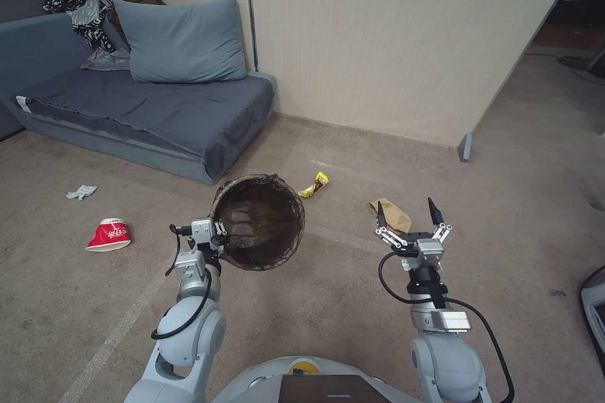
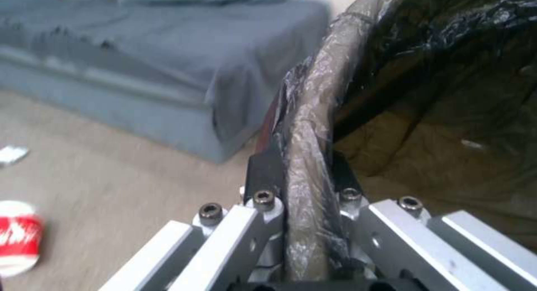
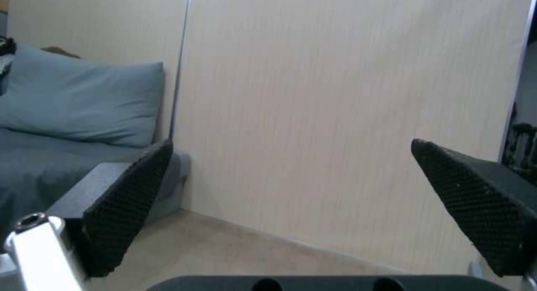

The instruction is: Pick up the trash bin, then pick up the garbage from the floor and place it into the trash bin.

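One trash bin [image 1: 258, 221], one red cup [image 1: 108, 234], one tissue [image 1: 81, 191], one yellow wrapper [image 1: 314, 185], one paper bag [image 1: 392, 215].

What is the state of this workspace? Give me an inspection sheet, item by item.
Surface: beige carpet with pale tape lines.
Job's things: bin held off the floor by its bagged rim; red cup, tissue, yellow wrapper and paper bag lie on the carpet.
Clutter: clothes piled on the sofa.
Grippers: left gripper shut on the bin rim; right gripper open, empty, above the paper bag.
Cables: black cable looped beside the right wrist.
Surroundings: grey sofa with pillow, panel wall.
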